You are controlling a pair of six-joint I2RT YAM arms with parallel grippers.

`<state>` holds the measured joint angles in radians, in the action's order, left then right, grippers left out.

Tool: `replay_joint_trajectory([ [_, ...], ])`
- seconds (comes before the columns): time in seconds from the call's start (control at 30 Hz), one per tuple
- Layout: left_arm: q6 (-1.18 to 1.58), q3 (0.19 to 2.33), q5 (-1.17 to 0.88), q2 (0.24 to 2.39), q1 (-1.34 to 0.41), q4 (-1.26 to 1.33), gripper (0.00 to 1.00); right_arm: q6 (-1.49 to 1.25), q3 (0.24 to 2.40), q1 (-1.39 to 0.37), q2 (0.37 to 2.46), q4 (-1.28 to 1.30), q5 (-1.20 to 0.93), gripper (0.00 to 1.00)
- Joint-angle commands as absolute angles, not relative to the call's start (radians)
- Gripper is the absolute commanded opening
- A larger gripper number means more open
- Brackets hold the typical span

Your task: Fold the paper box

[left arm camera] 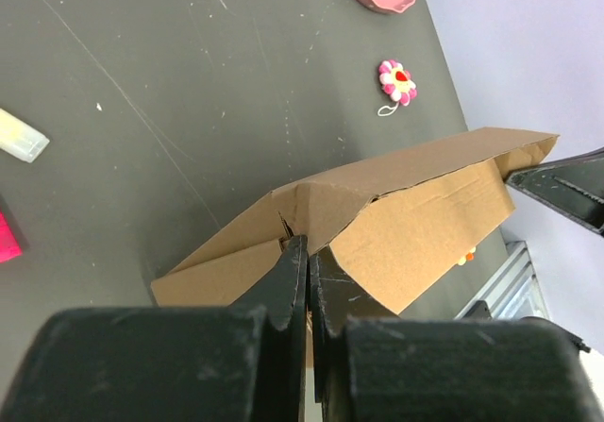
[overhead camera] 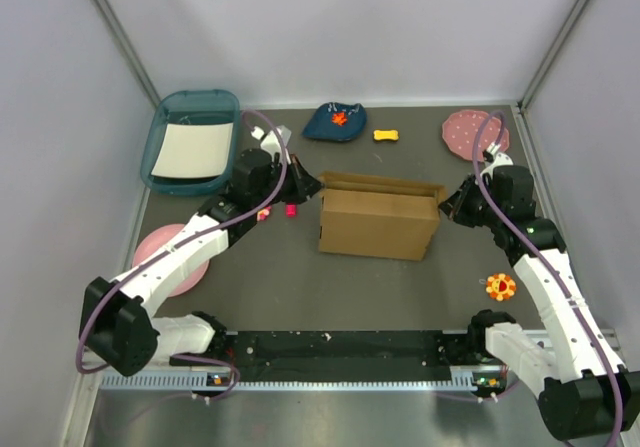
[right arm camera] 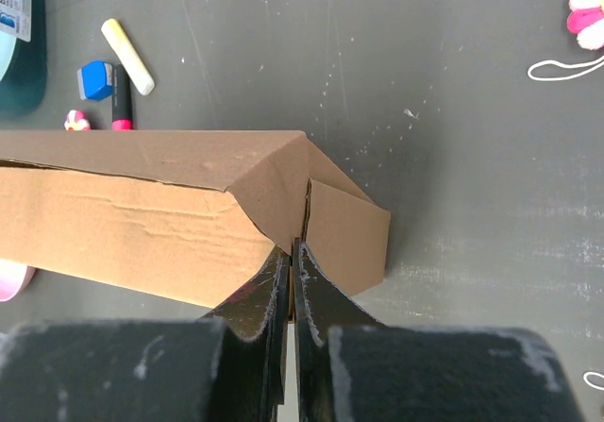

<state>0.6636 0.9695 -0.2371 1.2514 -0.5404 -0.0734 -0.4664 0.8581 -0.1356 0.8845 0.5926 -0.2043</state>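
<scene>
Dark surface (overhead camera: 300,297) holds the box (overhead camera: 378,222) in the middle. Left jaws are pressed together, tips touching its left end. Right jaws are pressed together, touching its right end.

The paper box (overhead camera: 378,222) stands in the middle of the counter (overhead camera: 300,287), with the left gripper (overhead camera: 308,185) at its left end and the right gripper (overhead camera: 452,205) at its right end, both apparently touching it. Behind it on the left lies a tray (overhead camera: 160,137) holding a sheet (overhead camera: 192,150).

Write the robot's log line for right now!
paper box: partly folded | left gripper: shut, at its left end | right gripper: shut, at its right end
</scene>
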Motion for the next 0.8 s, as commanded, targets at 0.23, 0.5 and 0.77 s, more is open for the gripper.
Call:
replay_joint_trajectory([
  [0.23, 0.551, 0.904, -0.112, 1.209, -0.646, -0.038, 0.0, -0.456, 0.845, -0.147, 0.891, 0.661, -0.189, 0.0],
  [0.5, 0.554, 0.897, -0.058, 1.224, -0.705, -0.038, 0.0, -0.456, 0.841, -0.163, 0.888, 0.663, -0.179, 0.0],
  [0.77, 0.492, 0.87, 0.13, 1.213, -0.795, -0.067, 0.0, -0.454, 0.828, -0.164, 0.882, 0.663, -0.173, 0.0],
])
